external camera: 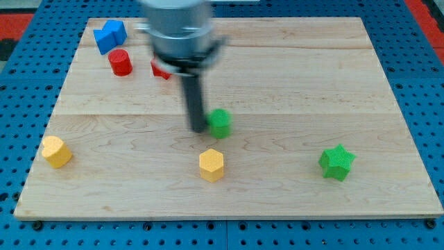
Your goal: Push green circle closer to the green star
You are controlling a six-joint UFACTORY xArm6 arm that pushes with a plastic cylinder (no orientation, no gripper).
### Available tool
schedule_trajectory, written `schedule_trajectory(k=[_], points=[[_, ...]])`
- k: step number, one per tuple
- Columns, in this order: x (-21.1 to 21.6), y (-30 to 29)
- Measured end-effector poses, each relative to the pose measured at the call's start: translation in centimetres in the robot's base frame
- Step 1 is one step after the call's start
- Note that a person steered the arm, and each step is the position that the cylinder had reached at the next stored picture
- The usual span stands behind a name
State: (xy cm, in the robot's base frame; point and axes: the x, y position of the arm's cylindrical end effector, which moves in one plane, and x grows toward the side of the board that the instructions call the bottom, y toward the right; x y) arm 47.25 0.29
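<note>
A single robot arm enters from the view's top, its wide grey cylindrical end [179,24] blurred. Below it sits a darker collar, and from that a straight dark rod [192,94] hangs upright. My tip [198,130] is moving at counter height near the middle of the view, touching or just beside the left edge of the green circle [220,123].

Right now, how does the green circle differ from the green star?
The green circle is round, while the green star has points. The green circle sits near the board's middle, right beside my tip, which is at its left in the view; the green star stands alone toward the view's lower right. The green circle looks a little smaller than the green star. Both are green blocks resting on the wooden board.
</note>
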Motion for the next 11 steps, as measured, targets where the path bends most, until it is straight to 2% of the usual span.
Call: schedule_trajectory(k=[1, 2, 3, 4, 5, 6, 7, 8, 9, 10, 11], points=[[-0.1, 7.4], [-3.0, 4.3], [-4.8, 14.1], [-0.4, 15.6], [-1.5, 16.5], [-4.8, 13.6], [-6.3, 13.4], [-1.3, 16.5], [-1.1, 15.8], [-5.7, 10.8], [0.3, 11.5]])
